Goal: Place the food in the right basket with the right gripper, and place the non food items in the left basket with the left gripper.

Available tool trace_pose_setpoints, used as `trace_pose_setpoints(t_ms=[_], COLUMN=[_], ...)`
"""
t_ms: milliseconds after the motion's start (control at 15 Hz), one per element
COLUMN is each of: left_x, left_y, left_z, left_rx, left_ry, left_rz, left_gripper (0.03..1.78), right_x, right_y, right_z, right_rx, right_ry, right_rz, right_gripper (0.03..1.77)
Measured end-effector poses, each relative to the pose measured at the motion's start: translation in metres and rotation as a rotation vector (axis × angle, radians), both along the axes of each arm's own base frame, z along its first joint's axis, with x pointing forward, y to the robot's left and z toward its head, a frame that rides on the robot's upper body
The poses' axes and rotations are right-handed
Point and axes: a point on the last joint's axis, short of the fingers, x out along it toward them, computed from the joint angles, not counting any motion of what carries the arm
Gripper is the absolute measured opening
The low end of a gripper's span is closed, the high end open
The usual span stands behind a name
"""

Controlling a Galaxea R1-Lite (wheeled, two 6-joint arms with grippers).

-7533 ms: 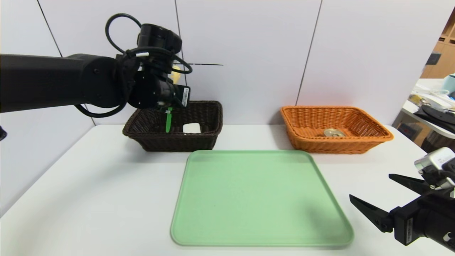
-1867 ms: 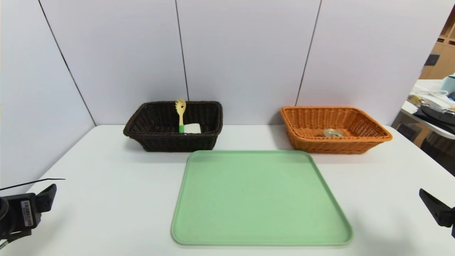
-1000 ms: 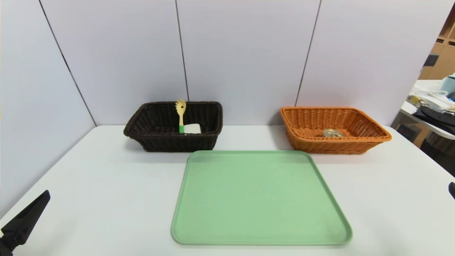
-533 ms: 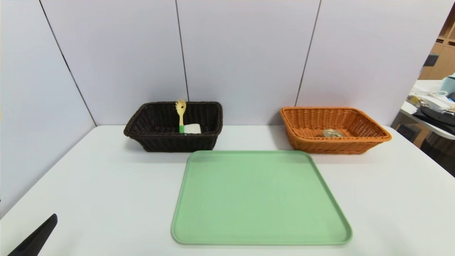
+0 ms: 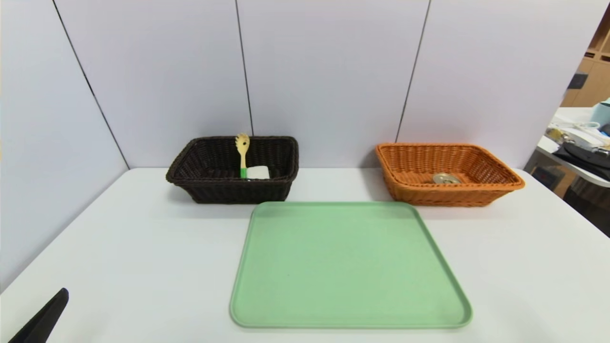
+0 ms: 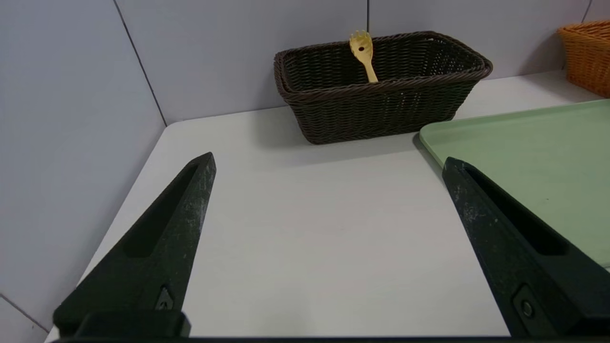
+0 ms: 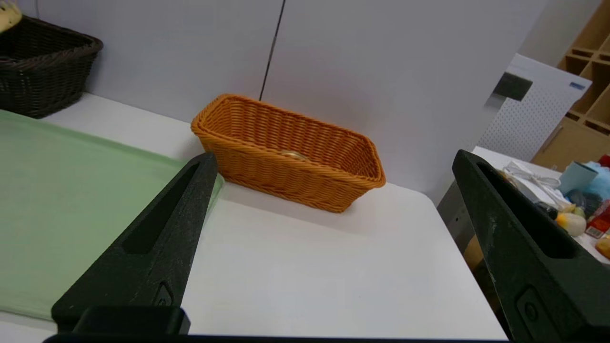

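Note:
The dark brown left basket at the back left holds the yellow pasta fork, leaning on its far wall, and the white block. The tin can lies in the orange right basket. My left gripper hovers open and empty over the table's near left corner, facing the dark basket and fork; one of its fingers shows in the head view. My right gripper hangs open and empty at the near right, facing the orange basket.
A bare green tray lies in the middle of the white table, in front of both baskets. Grey wall panels close the back and left. A cluttered side table stands beyond the right edge.
The left gripper's finger has sunk toward the head view's bottom left corner. The right gripper's tip has slipped out of the head view. Baskets and contents are still.

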Motion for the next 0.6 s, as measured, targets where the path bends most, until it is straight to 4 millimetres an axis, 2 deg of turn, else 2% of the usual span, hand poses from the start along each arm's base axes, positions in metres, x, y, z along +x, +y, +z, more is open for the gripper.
trace_pose_setpoints(t_ms=[400, 600], left_x=[-0.013, -0.017], left_y=[0.003, 0.004], left_z=[-0.01, -0.012], left_rx=[-0.008, -0.005], left_ry=[-0.05, -0.07], left_rz=[0.044, 0.098], left_gripper=[1.69, 1.69], right_x=[-0.013, -0.016], right_y=[-0.002, -0.002], right_z=[-0.016, -0.017], right_rx=[0.011, 0.023], right_ry=[-0.026, -0.05], right_rz=[-0.036, -0.071], right_gripper=[1.7, 1.7])
